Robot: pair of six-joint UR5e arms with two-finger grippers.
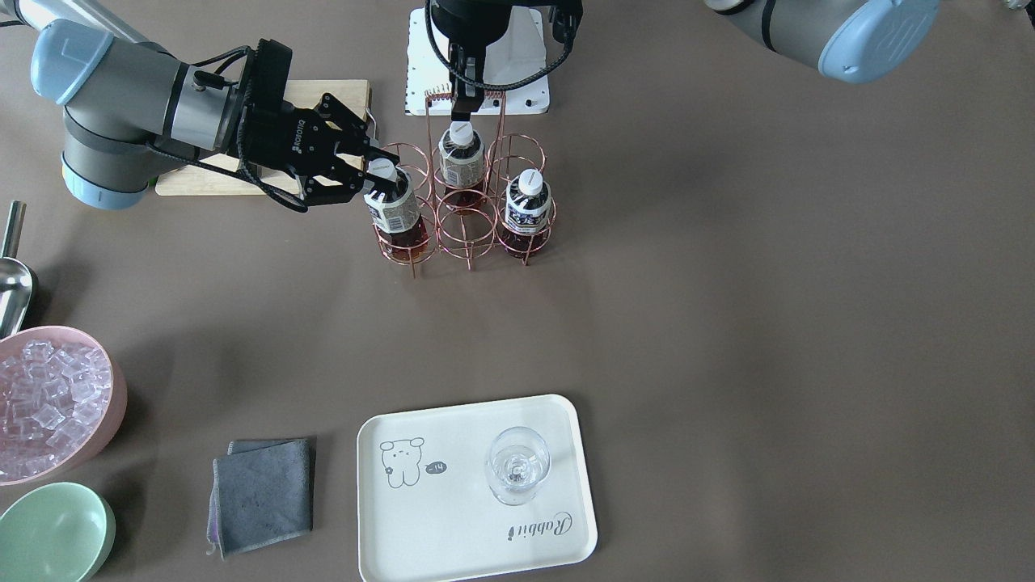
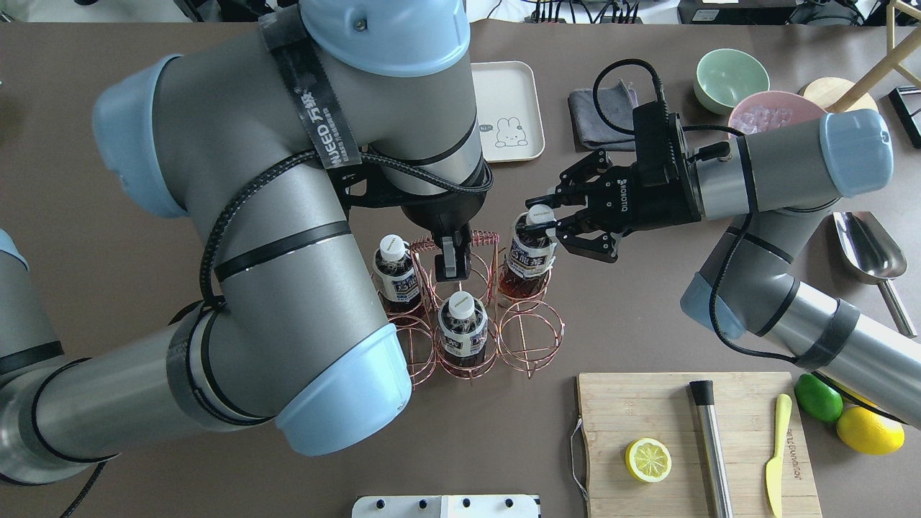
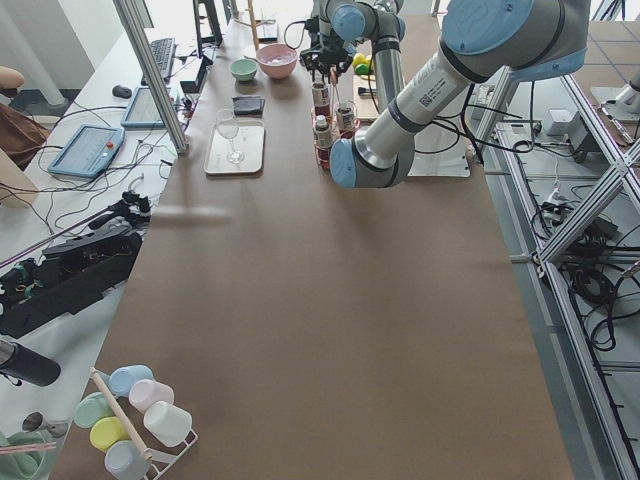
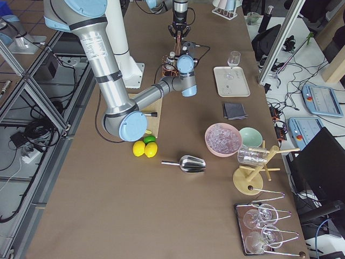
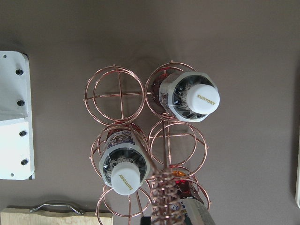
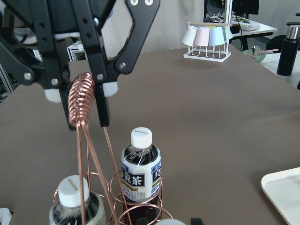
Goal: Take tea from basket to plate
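Note:
The copper wire basket [image 1: 465, 234] stands mid-table with three bottles in its cells. My right gripper [image 1: 378, 176] is shut on the cap and neck of a beige-label tea bottle [image 1: 396, 214], which leans in its end cell; it also shows in the overhead view [image 2: 530, 252]. A second beige-label bottle [image 1: 462, 162] and a blue-and-white-label bottle [image 1: 525, 208] stand in other cells. My left gripper [image 2: 452, 262] is shut on the basket's coiled handle [image 6: 79, 96]. The cream plate [image 1: 453, 517] lies apart from the basket, across the table from the robot.
A wine glass [image 1: 517, 465] stands on the plate. A grey cloth [image 1: 263, 493], a pink bowl of ice [image 1: 48, 400] and a green bowl [image 1: 52, 529] lie beside it. A cutting board [image 2: 691, 432] with lemon half and knife, and a metal scoop [image 2: 867, 248], sit on my right.

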